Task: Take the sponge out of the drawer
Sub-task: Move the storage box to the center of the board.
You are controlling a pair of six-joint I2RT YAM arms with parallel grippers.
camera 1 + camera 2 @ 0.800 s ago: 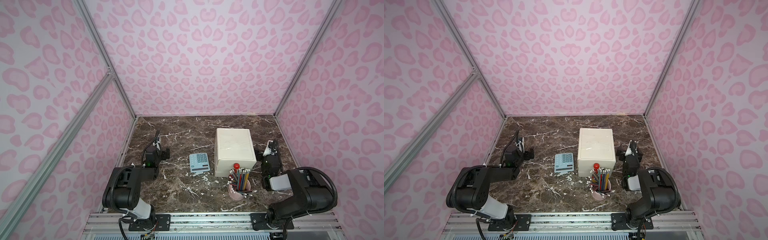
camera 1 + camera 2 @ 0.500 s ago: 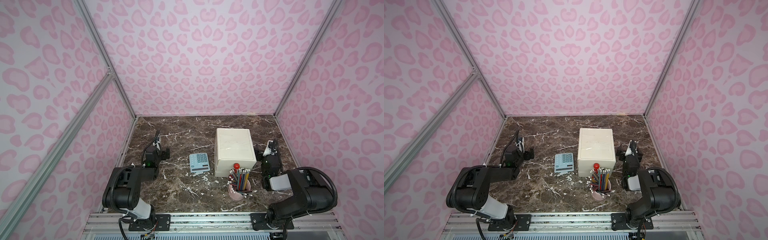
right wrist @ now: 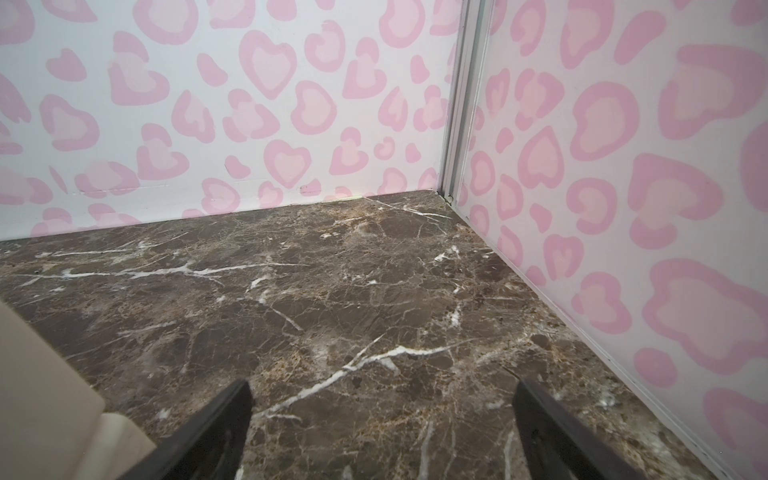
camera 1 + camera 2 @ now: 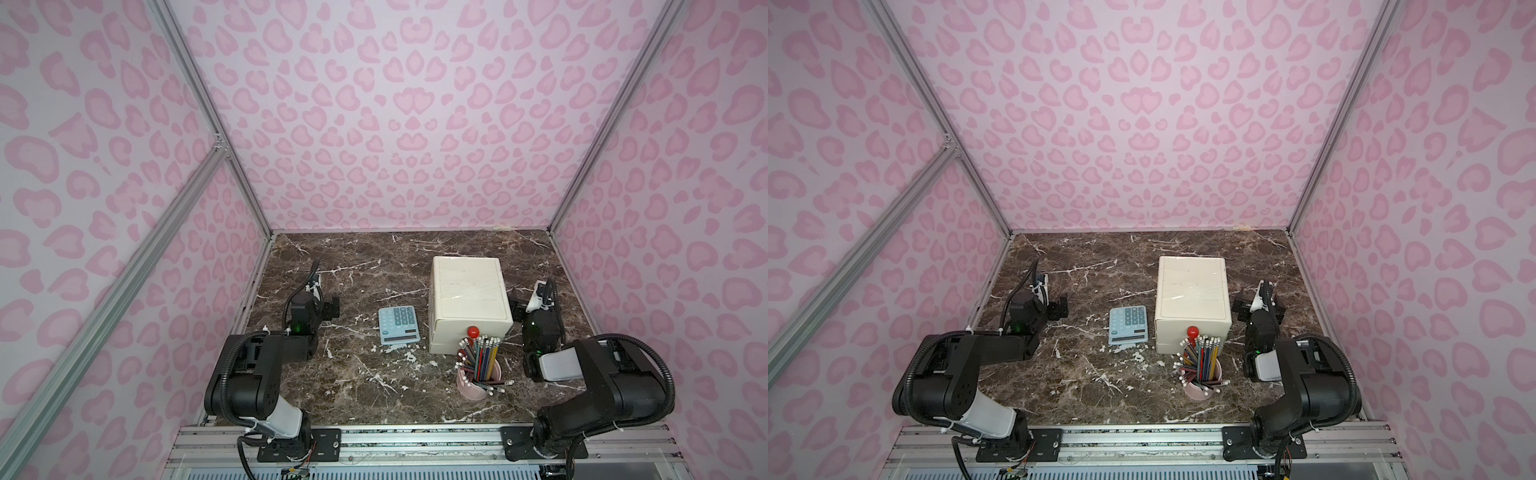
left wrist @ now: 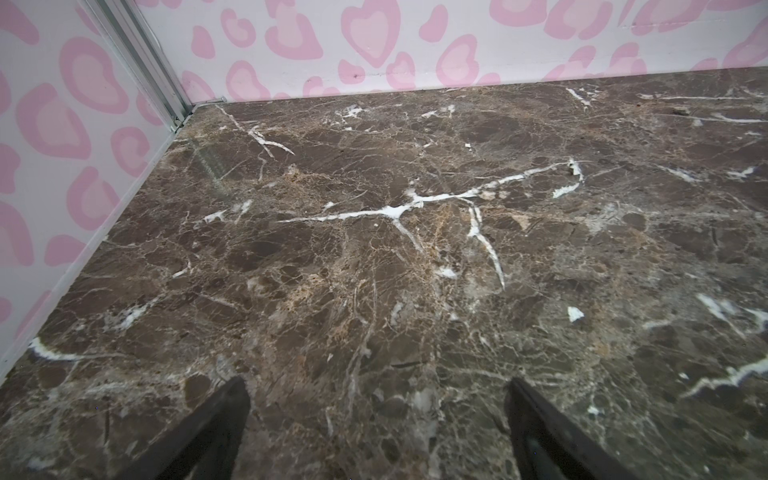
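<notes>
— Where is the sponge lying?
— It is showing in no view. The drawer box [image 4: 469,299] is standing just right of the bench's [image 4: 374,257] middle, with its red knob [image 4: 472,331] facing the front edge.
— And the wrist views?
— The left tool [image 5: 377,384] is hanging spread wide over bare bench. The right tool [image 3: 382,383], equally spread, is catching only the drawer box's side. The red knob, calculator [image 4: 398,330] and pencil cup [image 4: 478,380] are appearing in both top views only.

We count one cream drawer box [image 4: 469,291], one red knob [image 4: 472,331], one blue calculator [image 4: 398,325], one pink pencil cup [image 4: 470,390] (crammed full).
</notes>
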